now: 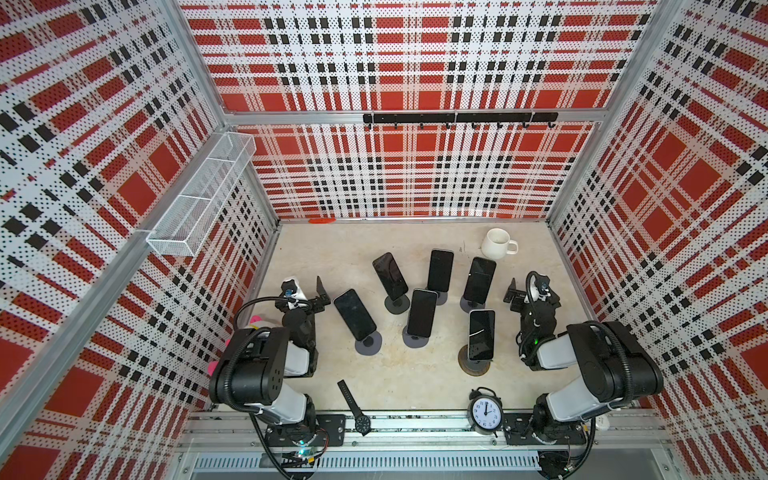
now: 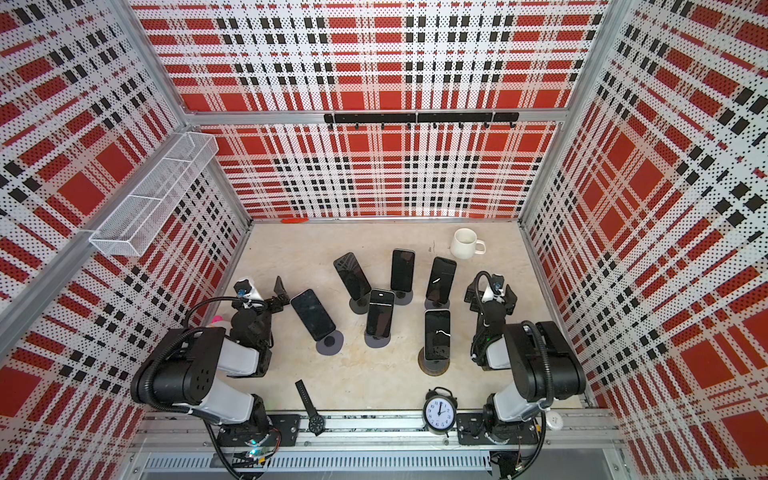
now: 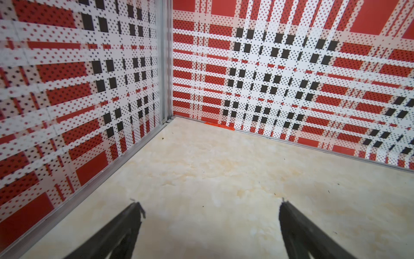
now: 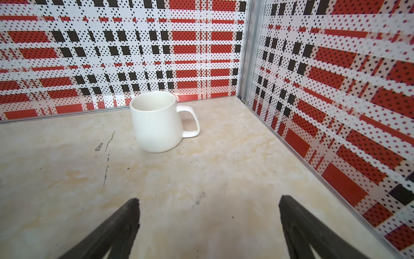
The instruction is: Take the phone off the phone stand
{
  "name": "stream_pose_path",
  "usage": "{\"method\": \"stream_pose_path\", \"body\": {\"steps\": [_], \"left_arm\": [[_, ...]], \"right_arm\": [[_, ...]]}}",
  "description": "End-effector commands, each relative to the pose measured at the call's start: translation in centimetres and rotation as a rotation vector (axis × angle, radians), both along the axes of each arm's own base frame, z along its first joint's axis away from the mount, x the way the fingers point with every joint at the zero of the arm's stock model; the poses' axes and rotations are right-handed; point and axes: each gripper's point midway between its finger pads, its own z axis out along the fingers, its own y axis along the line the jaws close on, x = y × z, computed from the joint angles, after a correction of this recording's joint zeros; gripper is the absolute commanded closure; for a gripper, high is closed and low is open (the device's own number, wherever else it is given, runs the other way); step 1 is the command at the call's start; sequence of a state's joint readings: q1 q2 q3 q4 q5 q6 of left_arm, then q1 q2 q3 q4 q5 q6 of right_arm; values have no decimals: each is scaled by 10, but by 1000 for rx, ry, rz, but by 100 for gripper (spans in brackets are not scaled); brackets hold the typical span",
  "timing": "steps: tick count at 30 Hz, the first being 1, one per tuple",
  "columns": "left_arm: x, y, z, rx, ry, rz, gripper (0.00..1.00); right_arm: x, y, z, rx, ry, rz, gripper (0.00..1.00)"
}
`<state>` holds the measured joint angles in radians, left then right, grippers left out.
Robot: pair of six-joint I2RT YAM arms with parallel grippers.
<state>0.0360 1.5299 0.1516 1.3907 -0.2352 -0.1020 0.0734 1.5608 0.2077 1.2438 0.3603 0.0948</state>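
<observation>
Several dark phones lean on round-based phone stands in the middle of the table in both top views. The nearest to my left gripper (image 1: 322, 296) (image 2: 280, 294) is a phone (image 1: 354, 313) (image 2: 312, 313) on a grey stand (image 1: 368, 343). Closest to my right gripper (image 1: 512, 295) (image 2: 469, 297) are a phone (image 1: 479, 280) and another phone (image 1: 481, 334) on a dark stand (image 1: 473, 365). Both grippers are open and hold nothing. The left wrist view shows the left gripper (image 3: 210, 203) over bare table, with no phone in sight. The right gripper (image 4: 209, 198) has the white mug ahead of it on the table.
A white mug (image 1: 496, 243) (image 4: 156, 122) stands at the back right. An alarm clock (image 1: 485, 411) and a wristwatch (image 1: 353, 405) lie at the front edge. A wire basket (image 1: 199, 195) hangs on the left wall and a hook rail (image 1: 457, 118) on the back wall.
</observation>
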Motion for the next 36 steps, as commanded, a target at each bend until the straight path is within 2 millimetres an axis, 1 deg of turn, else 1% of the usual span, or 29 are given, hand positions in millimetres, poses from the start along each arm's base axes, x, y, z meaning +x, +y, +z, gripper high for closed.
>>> {"method": "stream_pose_path", "body": {"steps": [1, 3, 4, 6, 7, 9, 11, 13, 14, 15, 16, 19, 20, 21, 23, 24, 26, 27, 29, 30, 32, 34, 35, 36], "left_arm": [[-16, 18, 27, -28, -100, 125, 2], [-18, 25, 33, -46, -102, 168, 2], [-17, 25, 35, -48, -93, 171, 2], [-15, 17, 44, -29, -90, 132, 2], [-17, 15, 49, -40, -101, 131, 2], [-26, 22, 57, -98, -128, 179, 2], [-36, 28, 69, -155, -177, 216, 2], [-42, 31, 77, -199, -201, 234, 2], [-44, 31, 86, -223, -223, 229, 2], [-44, 28, 93, -248, -233, 213, 2], [-42, 25, 100, -263, -237, 187, 2], [-38, 5, 131, -329, -280, 51, 2], [-39, -1, 141, -348, -298, 5, 2], [-41, -6, 149, -366, -323, -28, 2], [-44, -10, 162, -421, -366, -73, 2], [-44, -13, 169, -444, -384, -107, 2], [-44, -19, 184, -446, -399, -175, 2], [-44, -24, 190, -442, -399, -209, 2], [-46, -27, 197, -454, -406, -230, 2], [-48, -26, 200, -463, -415, -226, 2], [-54, -26, 207, -473, -443, -232, 2], [-50, -26, 204, -529, -412, -209, 2], [-43, -34, 201, -546, -369, -228, 2], [-37, -48, 200, -540, -330, -269, 2]], "right_arm": [[-3, -1, 20, -2, -84, -7, 0], [-7, -1, 23, -3, -102, -6, 0], [-9, 1, 24, -10, -111, -1, 0], [-12, 2, 32, -34, -128, -15, 0], [-17, 0, 40, -40, -135, -58, 0], [-24, -2, 59, -22, -157, -71, 0], [-27, -11, 79, 34, -177, -131, 0], [-28, -19, 98, 135, -191, -188, 0], [-29, -25, 107, 222, -196, -235, 0], [-29, -29, 114, 295, -184, -270, 0], [-28, -29, 121, 343, -171, -272, 0], [-18, -10, 149, 369, -155, -135, 0], [-16, -4, 155, 399, -170, -102, 0], [-18, -5, 158, 480, -201, -109, 0], [-25, -13, 152, 595, -216, -156, 0], [-28, -14, 151, 632, -213, -146, 0], [-31, -12, 148, 682, -194, -126, 0], [-32, -8, 147, 694, -172, -105, 0], [-31, 9, 147, 678, -93, -18, 0], [-30, 16, 146, 670, -49, 13, 0], [-32, 28, 135, 665, 59, 54, 0], [-37, 42, 121, 655, 149, 106, 0], [-42, 53, 113, 631, 213, 156, 0], [-48, 65, 106, 592, 271, 205, 0]]}}
